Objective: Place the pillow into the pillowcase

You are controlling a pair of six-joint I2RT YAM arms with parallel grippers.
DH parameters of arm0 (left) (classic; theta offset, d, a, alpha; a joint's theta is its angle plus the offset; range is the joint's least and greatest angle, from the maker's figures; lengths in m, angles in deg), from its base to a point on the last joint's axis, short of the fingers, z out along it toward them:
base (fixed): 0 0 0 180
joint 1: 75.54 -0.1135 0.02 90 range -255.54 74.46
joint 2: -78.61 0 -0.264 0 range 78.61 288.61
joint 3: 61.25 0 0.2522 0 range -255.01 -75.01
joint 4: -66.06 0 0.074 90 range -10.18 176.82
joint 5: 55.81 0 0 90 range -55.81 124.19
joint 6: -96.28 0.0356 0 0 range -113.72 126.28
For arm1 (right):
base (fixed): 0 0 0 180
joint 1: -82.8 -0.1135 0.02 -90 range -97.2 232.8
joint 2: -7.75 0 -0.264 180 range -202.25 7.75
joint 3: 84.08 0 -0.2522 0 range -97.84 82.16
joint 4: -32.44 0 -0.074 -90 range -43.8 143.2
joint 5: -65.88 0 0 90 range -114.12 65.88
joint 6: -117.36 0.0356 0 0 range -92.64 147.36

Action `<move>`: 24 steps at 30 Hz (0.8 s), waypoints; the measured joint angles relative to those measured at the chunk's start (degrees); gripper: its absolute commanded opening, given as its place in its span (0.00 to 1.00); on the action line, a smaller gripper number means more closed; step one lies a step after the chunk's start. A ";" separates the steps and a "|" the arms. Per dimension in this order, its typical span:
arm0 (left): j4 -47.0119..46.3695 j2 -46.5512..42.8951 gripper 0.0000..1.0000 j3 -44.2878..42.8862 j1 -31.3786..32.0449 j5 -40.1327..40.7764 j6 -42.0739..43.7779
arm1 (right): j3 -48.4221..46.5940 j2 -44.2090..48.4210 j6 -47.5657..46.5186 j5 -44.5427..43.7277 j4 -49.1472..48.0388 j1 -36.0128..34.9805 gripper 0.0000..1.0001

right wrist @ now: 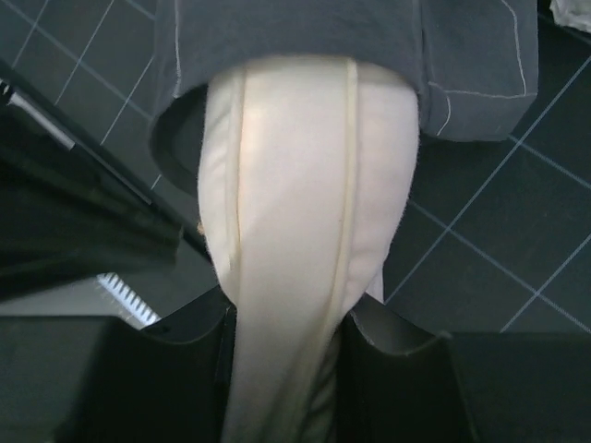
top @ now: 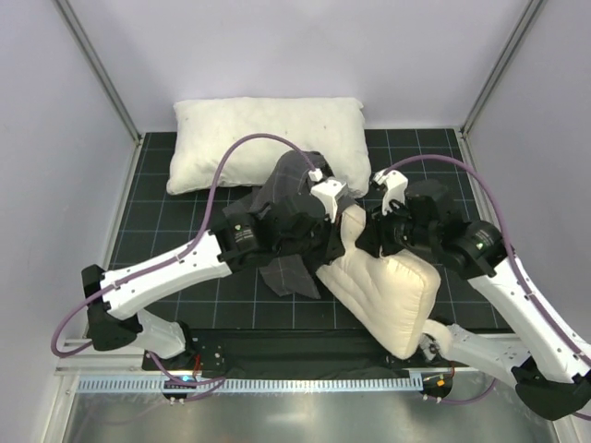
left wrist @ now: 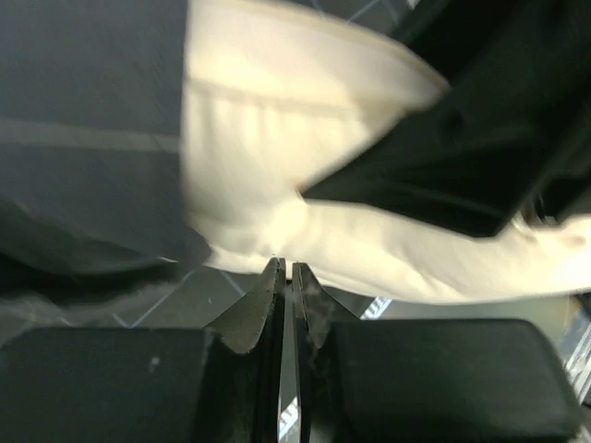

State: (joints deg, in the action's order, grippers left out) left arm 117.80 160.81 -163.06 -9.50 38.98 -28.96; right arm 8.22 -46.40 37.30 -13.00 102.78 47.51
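Bunching looked the likeliest trouble: the pillowcase (top: 282,198) covered only the far end of the pillow (top: 388,295), which was held up above the worktop (top: 157,231), right of the middle and toward its near edge, and an unheld mouth could fold under a push. The left pincer (left wrist: 286,269) was all but together on nothing, its arm stretched in from the near left corner. The right pincer (right wrist: 291,318), from the near right corner, was clamped on the pillow.

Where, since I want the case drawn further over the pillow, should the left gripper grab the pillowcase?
Probably the pillowcase hem at its open mouth, approached from the uncovered end of the pillow: that stitched edge lies loosely around the pillow, which the right gripper pinches.
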 measured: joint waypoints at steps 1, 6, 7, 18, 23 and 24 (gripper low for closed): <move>0.02 -0.17 0.16 0.94 0.48 -0.04 0.02 | 2.03 -0.26 0.15 -0.98 -1.62 0.00 0.04; 1.88 -2.36 0.63 4.24 1.22 2.12 1.40 | 10.45 2.03 0.28 -3.37 -9.84 0.02 0.04; 2.47 -3.15 0.75 4.24 1.22 3.34 1.51 | 11.69 2.91 0.28 -3.39 -10.78 0.04 0.04; 13.40 -6.12 0.82 -7.80 1.38 20.70 5.90 | 17.09 8.02 -0.96 -1.75 -15.47 0.02 0.04; 16.39 0.76 0.86 -12.87 1.81 23.76 9.75 | 17.38 8.02 -1.03 -1.70 -16.00 0.02 0.04; 16.85 2.62 0.86 -14.10 1.88 23.76 10.45 | 17.38 8.02 -1.05 -1.68 -16.02 0.02 0.04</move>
State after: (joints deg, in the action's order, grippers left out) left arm 134.65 163.43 -177.16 -7.62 62.74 -18.51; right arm 25.60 -38.38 36.25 -14.69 86.76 47.53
